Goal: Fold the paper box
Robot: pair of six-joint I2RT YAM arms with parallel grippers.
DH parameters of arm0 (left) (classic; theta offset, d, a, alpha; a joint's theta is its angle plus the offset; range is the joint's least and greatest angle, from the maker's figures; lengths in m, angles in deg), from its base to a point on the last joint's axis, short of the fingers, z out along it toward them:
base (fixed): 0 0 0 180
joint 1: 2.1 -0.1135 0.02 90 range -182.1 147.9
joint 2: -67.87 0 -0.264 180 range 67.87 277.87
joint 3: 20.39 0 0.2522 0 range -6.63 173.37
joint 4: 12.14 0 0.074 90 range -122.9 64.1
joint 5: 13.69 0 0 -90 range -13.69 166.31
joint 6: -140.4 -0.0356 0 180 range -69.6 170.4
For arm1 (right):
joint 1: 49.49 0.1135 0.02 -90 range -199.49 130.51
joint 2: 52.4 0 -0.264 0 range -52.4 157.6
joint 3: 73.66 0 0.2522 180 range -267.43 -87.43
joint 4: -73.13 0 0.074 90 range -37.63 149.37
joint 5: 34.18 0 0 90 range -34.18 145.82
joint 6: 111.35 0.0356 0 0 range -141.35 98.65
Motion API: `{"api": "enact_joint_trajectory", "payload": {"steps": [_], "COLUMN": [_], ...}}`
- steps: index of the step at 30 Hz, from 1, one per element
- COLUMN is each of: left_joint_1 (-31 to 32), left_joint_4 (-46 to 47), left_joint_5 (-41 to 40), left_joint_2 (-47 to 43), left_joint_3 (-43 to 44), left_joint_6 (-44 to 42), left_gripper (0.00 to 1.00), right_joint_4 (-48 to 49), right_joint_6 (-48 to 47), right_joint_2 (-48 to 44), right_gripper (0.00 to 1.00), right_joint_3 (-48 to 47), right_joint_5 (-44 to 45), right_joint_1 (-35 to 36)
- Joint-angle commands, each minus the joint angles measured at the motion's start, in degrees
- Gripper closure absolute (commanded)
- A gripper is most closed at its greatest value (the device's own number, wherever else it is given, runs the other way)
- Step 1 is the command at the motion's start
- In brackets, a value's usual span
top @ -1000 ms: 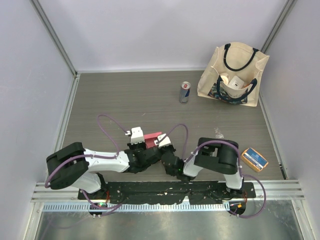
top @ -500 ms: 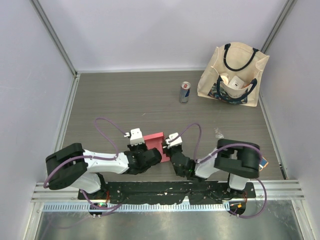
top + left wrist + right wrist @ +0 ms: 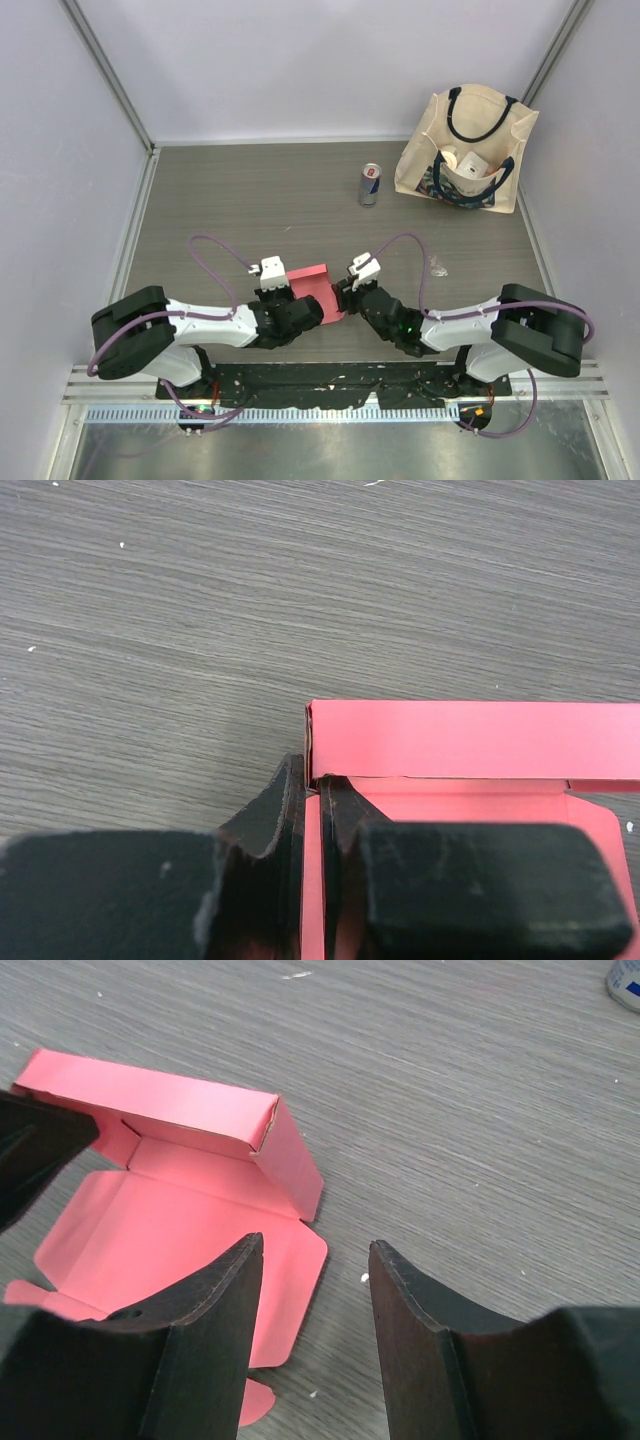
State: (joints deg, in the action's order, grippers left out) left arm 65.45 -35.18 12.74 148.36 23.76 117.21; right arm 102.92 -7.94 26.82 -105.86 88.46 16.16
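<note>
Left wrist view: your left gripper (image 3: pixel 314 782) is clamped on the paper box (image 3: pixel 470 740) side wall (thin card between the fingers). Right gripper (image 3: pixel 315 1258) hangs spread over the box's right flap, gripping nothing. Box sits part-folded on the table (image 3: pixel 250 200), between both arms.

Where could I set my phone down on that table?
The widest bare stretch of table is the far left, between the left wall and the can. A smaller patch lies between the can, the tote bag and the right arm. The near middle is crowded: the left claw grips the paper box, with the open right claw beside it.
</note>
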Motion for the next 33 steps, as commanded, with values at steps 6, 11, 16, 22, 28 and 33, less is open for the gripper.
{"api": "enact_joint_trajectory", "payload": {"steps": [6, 11, 16, 22, 28, 33], "left_joint_1": [0.13, 0.13, 0.13, 0.21, 0.21, 0.21], "left_joint_4": [0.40, -0.74, -1.09, -1.36, -2.67, -4.43], "left_joint_5": [-2.26, -2.17, -1.91, -1.82, -1.91, -2.26], "left_joint_2": [0.11, 0.20, 0.37, 1.86, 3.01, 3.27], "left_joint_3": [1.60, 2.21, 2.65, 3.79, 5.38, 5.30], "left_joint_6": [-0.54, -0.71, -0.98, -0.89, -0.36, 3.85], "left_gripper": [1.00, 1.00, 1.00, 1.00, 1.00, 1.00], "right_joint_4": [8.48, 15.31, 19.02, 22.36, 26.76, 27.21], "right_joint_6": [-4.80, -6.81, -9.54, -9.89, -10.42, -8.93], "right_joint_2": [9.45, 16.39, 20.88, 23.52, 26.07, 26.95], "right_gripper": [0.51, 0.52, 0.59, 0.91, 0.99, 0.99], "right_joint_3": [-5.90, -9.42, -11.88, -11.53, -11.10, -10.74], "right_joint_5": [-1.36, 7.06, 11.90, 14.81, 23.33, 25.27], "right_joint_1": [-0.26, -0.35, -0.26, 0.53, 2.38, 2.29]}}
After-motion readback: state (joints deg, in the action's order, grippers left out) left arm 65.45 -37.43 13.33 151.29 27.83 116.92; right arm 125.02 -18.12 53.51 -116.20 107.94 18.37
